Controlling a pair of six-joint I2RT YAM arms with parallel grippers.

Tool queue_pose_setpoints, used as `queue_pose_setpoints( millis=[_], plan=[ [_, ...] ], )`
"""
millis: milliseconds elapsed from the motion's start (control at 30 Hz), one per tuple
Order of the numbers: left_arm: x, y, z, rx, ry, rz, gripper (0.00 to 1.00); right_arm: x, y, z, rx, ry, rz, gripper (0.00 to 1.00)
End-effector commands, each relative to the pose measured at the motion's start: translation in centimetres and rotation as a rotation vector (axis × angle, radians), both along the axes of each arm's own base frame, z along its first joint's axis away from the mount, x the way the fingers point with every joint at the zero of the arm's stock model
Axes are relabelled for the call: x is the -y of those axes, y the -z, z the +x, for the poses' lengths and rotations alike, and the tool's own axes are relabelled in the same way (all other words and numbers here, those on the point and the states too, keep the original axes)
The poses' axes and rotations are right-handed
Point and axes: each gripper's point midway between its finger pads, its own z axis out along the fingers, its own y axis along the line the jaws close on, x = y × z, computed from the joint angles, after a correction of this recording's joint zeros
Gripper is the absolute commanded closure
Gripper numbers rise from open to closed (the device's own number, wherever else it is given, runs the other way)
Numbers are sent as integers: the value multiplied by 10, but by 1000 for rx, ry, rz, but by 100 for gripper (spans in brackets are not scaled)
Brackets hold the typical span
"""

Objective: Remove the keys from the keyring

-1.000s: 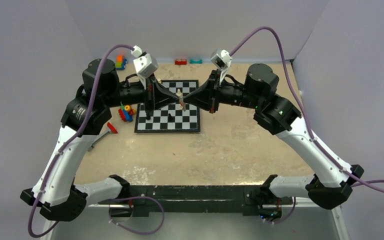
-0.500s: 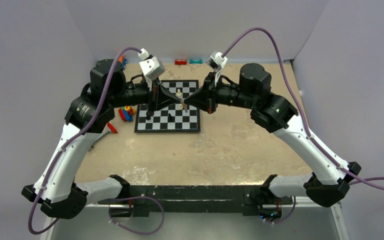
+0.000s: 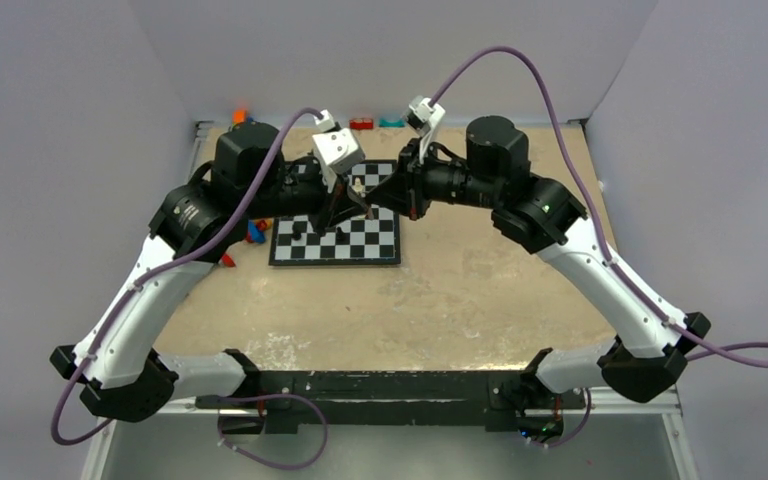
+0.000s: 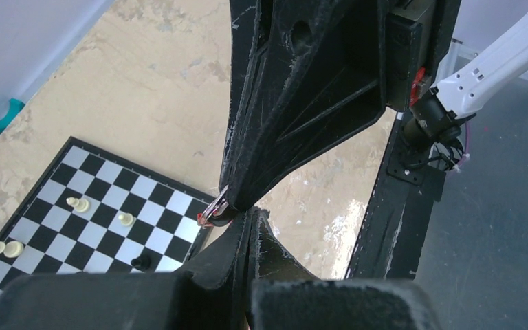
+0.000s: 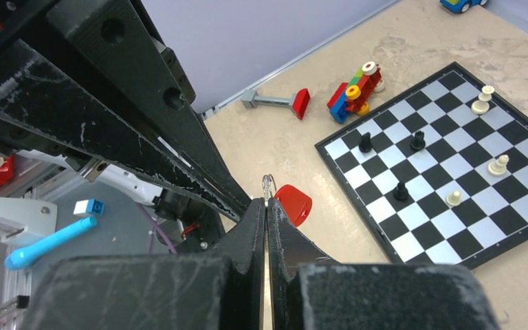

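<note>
My two grippers meet tip to tip above the chessboard [image 3: 380, 248]. My right gripper [image 3: 372, 199] is shut on the thin metal keyring [image 5: 267, 183], which sticks out past its fingertips. A red key head [image 5: 293, 204] hangs on the ring beside them. In the left wrist view the keyring [image 4: 217, 203] and a bit of red show at the right gripper's tip. My left gripper [image 3: 348, 206] is shut, its tips [image 4: 251, 214] touching the right gripper's tips next to the ring. I see nothing between its fingers; the contact is hidden.
Several chess pieces stand on the board [image 5: 447, 254]. A colourful block toy [image 5: 354, 89] and a red-tipped tool [image 5: 278, 102] lie left of it. Red [image 3: 362, 124] and teal [image 3: 392, 122] bricks lie by the back wall.
Both arms have come down a little and the left wrist has turned slightly. The grippers stay joined at the keyring, still over the board.
</note>
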Motion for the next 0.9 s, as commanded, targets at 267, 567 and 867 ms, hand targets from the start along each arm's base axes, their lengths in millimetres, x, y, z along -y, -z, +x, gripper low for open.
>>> queue_pose_setpoints(
  millis=[267, 567, 867],
  plan=[
    [-15, -52, -17, 130, -35, -164, 44, 12, -34, -31, 83, -70, 148, 100],
    [-27, -98, -56, 169, 63, -356, 44, 28, -77, -69, 137, -237, 361, 100],
    [-13, -119, -80, 121, 278, -509, 37, 37, -101, -90, 147, -398, 527, 100]
  ],
)
